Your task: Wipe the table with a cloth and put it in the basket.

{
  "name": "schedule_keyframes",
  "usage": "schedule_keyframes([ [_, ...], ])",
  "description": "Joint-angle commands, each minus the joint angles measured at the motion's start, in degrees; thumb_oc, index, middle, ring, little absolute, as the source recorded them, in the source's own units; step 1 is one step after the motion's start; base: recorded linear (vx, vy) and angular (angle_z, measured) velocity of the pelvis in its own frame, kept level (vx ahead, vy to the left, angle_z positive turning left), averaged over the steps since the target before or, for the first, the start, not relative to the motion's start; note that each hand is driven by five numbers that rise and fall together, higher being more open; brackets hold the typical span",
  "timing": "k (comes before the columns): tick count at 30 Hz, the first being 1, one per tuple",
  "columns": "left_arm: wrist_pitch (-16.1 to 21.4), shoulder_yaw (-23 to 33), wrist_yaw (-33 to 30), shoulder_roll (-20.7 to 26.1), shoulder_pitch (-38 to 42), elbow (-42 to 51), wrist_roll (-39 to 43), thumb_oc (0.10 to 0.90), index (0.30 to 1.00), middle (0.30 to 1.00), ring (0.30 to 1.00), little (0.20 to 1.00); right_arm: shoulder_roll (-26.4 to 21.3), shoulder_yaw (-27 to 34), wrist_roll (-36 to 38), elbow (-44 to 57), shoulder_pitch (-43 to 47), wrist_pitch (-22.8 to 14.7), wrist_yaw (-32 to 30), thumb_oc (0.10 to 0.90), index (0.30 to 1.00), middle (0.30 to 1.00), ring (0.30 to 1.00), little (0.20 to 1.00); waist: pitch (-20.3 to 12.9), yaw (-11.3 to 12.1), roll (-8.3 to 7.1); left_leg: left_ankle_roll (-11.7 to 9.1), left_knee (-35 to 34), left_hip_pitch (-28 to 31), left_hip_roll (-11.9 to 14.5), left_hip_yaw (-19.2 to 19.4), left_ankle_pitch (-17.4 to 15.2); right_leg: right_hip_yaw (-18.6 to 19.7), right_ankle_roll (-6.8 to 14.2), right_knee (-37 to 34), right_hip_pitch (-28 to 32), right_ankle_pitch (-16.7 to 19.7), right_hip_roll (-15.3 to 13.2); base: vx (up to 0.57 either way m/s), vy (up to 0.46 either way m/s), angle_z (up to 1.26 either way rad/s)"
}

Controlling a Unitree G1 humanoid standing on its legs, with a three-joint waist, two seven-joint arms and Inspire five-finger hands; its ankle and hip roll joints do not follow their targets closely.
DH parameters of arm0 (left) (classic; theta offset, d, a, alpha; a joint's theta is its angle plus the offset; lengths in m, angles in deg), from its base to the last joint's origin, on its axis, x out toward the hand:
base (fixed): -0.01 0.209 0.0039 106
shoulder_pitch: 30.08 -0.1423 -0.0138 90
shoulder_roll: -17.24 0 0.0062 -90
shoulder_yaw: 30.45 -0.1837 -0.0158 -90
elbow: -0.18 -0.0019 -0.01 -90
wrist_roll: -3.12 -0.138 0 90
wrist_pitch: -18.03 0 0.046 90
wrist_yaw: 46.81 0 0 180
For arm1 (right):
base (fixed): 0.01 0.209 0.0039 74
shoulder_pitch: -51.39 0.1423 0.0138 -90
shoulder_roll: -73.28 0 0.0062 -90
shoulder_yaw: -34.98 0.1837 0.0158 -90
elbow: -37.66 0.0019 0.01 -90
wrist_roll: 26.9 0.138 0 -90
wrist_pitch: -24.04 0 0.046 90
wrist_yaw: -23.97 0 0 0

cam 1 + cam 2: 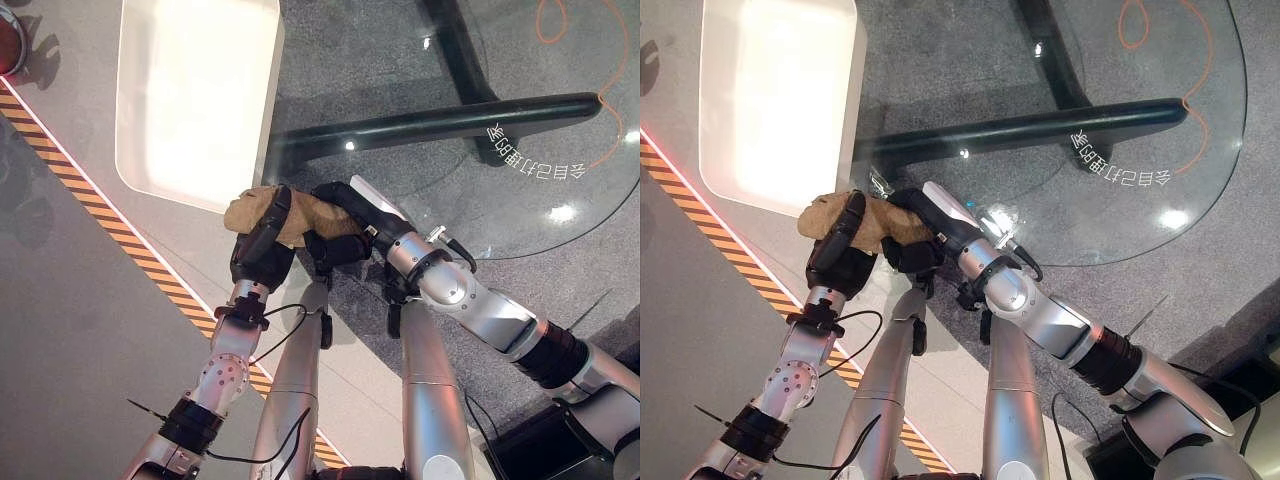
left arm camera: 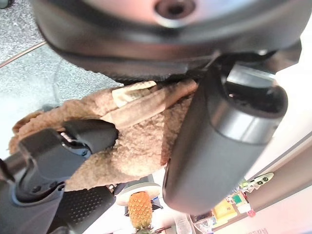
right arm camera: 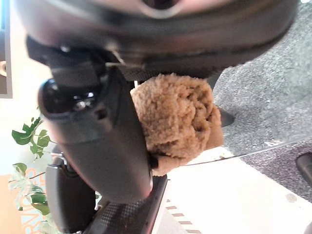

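It looks like a showroom or demo hall: a round glass table [image 1: 560, 200] on a dark base [image 1: 450, 118] over grey carpet [image 1: 560, 280], a striped floor line [image 1: 110, 225] at left, and a white basket [image 1: 190, 100] at upper left.

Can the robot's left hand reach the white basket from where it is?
Probably yes: the left hand, fingers curled on the cloth, sits right at the white basket's near corner, with nothing between them.
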Motion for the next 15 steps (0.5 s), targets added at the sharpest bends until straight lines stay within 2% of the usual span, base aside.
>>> schedule_keyframes([
  [1,0.73,-0.87,8.67,-2.04,0.98,12.58,-0.53,0.1,0.3,0.3,0.3,0.2,1.91,1.32,-0.43,5.71,2.59,-3.13,0.02,0.1,0.3,0.3,0.3,0.2,-1.18,1.82,0.73,0.01,0.11,2.95,0.93,3.46,-2.62,3.2,0.44,-5.88,1.0,4.35,3.43,0.0,0.0,0.0],
  [6,0.82,-0.7,8.59,-2.26,1.01,12.39,-0.6,0.1,0.3,0.3,0.3,0.2,2.06,1.97,0.27,5.33,2.12,-3.86,-2.39,0.1,0.3,0.3,0.3,0.2,-1.18,1.66,0.71,0.03,0.01,3.04,0.92,3.56,-2.65,3.37,0.46,-6.15,1.05,4.5,3.51,0.0,0.0,0.0],
  [7,0.91,-0.69,8.65,-2.32,0.98,12.38,-0.6,0.1,0.3,0.3,0.3,0.2,2.11,2.23,0.95,5.21,2.03,-4.34,-3.72,0.372,0.533,0.533,0.533,0.472,-1.18,1.62,0.7,0.03,0.02,3.08,0.91,3.59,-2.69,3.4,0.47,-6.21,1.08,4.5,3.53,0.0,0.0,0.0],
  [8,1.12,-0.76,8.78,-2.39,0.98,12.15,-0.63,0.1,0.3,0.3,0.3,0.2,2.36,2.55,0.85,4.99,1.78,-4.5,-4.58,0.8,0.9,0.9,0.9,0.9,-1.18,1.57,0.63,0.02,0.14,3.09,0.84,3.55,-2.81,3.47,0.51,-6.23,1.08,4.54,3.57,0.0,0.0,0.0],
  [15,1.23,0.1,8.77,-3.24,0.72,12.03,-0.77,0.1,0.3,0.3,0.3,0.2,2.92,5.43,-0.17,4.83,0.02,-4.65,-7.06,0.8,0.9,0.9,0.9,0.9,-1.18,1.16,0.44,0.16,0.38,2.89,0.79,3.74,-3.02,3.81,0.58,-6.39,0.84,4.76,3.69,0.0,0.0,0.0],
])
